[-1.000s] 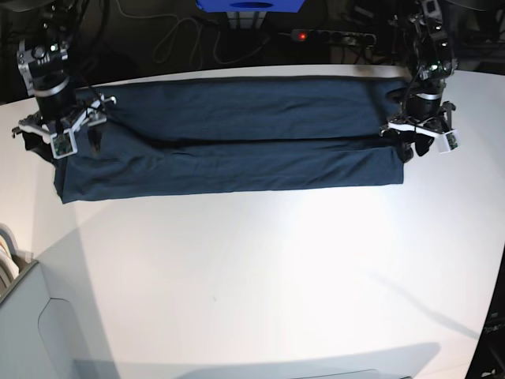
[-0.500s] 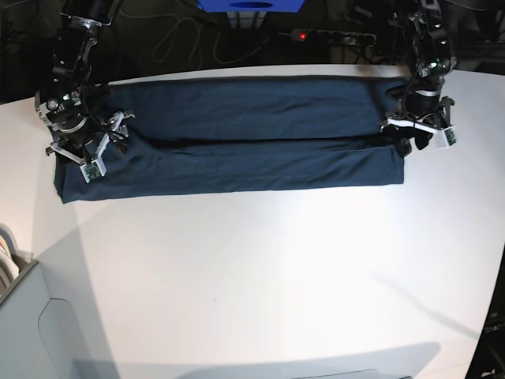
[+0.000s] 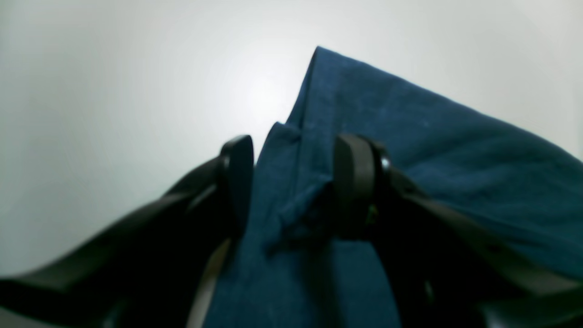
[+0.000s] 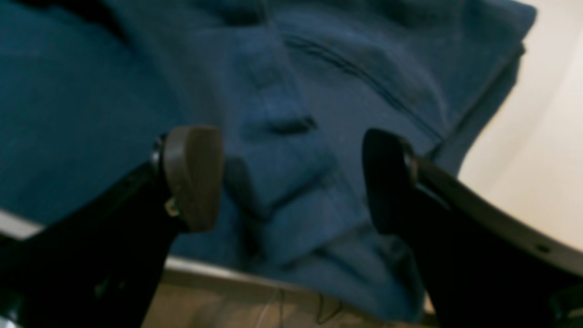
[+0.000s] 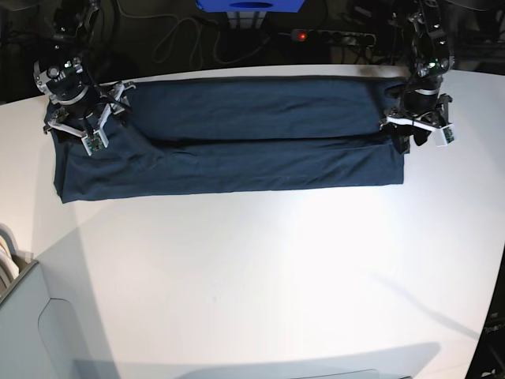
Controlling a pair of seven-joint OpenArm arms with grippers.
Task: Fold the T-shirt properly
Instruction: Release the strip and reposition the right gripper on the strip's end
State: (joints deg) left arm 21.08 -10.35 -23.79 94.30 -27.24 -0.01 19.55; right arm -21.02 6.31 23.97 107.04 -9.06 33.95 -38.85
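The dark navy T-shirt (image 5: 252, 134) lies folded into a long band across the far part of the white table (image 5: 260, 276). My left gripper (image 5: 404, 136) is at the shirt's right end. In the left wrist view the left gripper (image 3: 296, 191) has its fingers part open with no cloth pinched between them. My right gripper (image 5: 95, 130) is over the shirt's left end. In the right wrist view the right gripper (image 4: 291, 177) is wide open just above wrinkled cloth (image 4: 91, 91), holding nothing.
A power strip with a red light (image 5: 331, 35), cables and a blue object (image 5: 248, 5) lie behind the table's far edge. A pale grey bin (image 5: 24, 316) stands at the front left. The table edge runs close behind both grippers.
My right gripper swung in over the shirt's left end, then moved back toward the far edge. The left gripper stayed at the right end, shifting only slightly.
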